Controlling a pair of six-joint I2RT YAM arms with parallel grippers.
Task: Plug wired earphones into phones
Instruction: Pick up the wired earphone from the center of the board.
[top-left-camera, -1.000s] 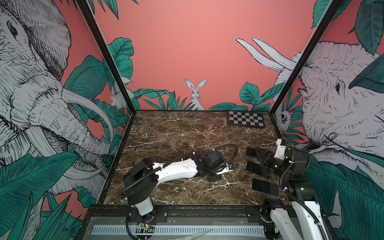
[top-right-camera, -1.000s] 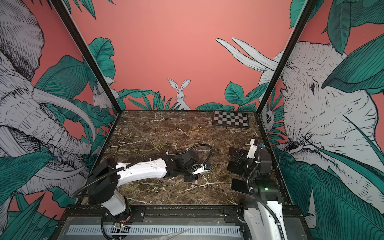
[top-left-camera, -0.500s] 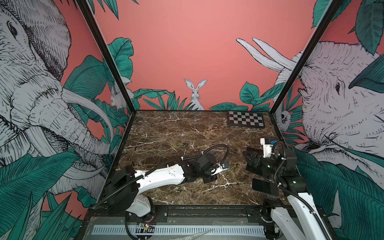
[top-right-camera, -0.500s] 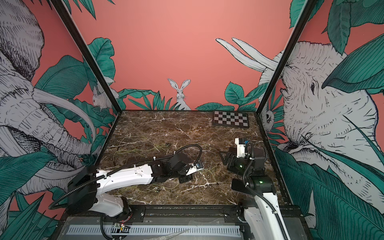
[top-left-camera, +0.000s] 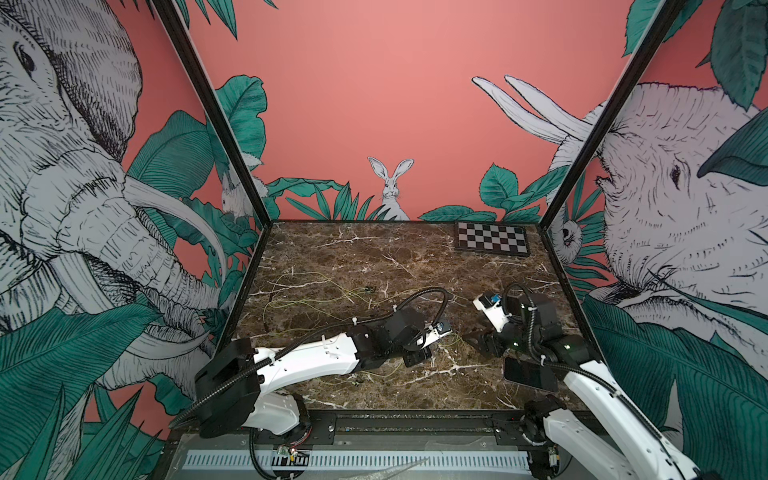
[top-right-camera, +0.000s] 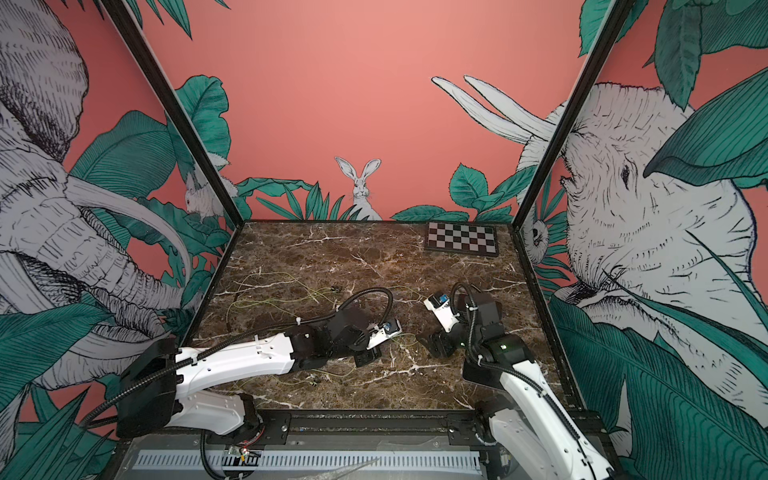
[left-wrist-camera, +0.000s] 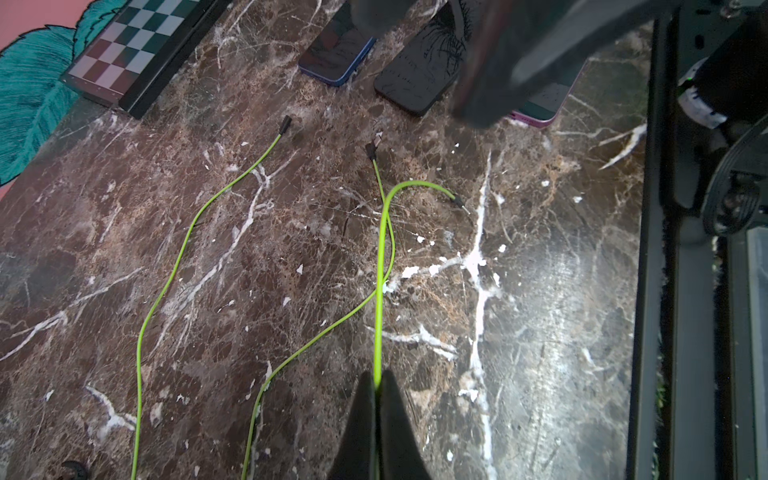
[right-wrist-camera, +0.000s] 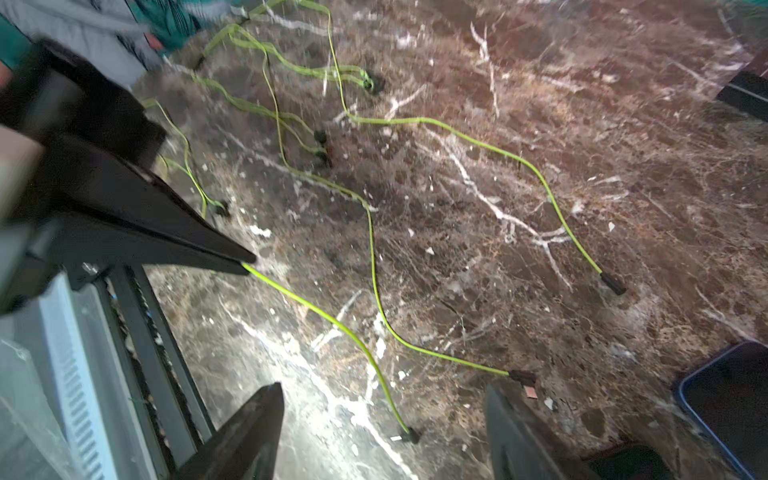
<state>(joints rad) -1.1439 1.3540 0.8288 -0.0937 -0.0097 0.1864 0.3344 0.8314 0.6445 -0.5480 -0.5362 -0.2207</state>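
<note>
Three phones (left-wrist-camera: 415, 79) lie side by side, unplugged, just beyond the loose plugs. The left gripper (left-wrist-camera: 377, 380) is pinched on one cord (left-wrist-camera: 379, 270). Its plug (right-wrist-camera: 409, 435) sits between the wide-apart fingers (right-wrist-camera: 249, 428) of the right gripper (right-wrist-camera: 382, 390). As those fingers close, the springy cord could flick the plug aside. They could also catch the cord crossing nearby.

Phones (left-wrist-camera: 415, 79): none was shown whole in the left wrist view.
Purple-edged phone (left-wrist-camera: 540, 110): was mostly covered by the blurred right gripper (left-wrist-camera: 507, 87).
Nearest phone (top-left-camera: 525, 372): was partly hidden under the right arm (top-left-camera: 590, 376) in a top view; the other two were concealed there.
Blue-edged phone (right-wrist-camera: 727, 403): was cropped in the right wrist view.
Wired earphones (top-left-camera: 316, 296): plugs were too small to be told in a top view.
Left gripper (right-wrist-camera: 247, 264): its base was smeared in the right wrist view.
</note>
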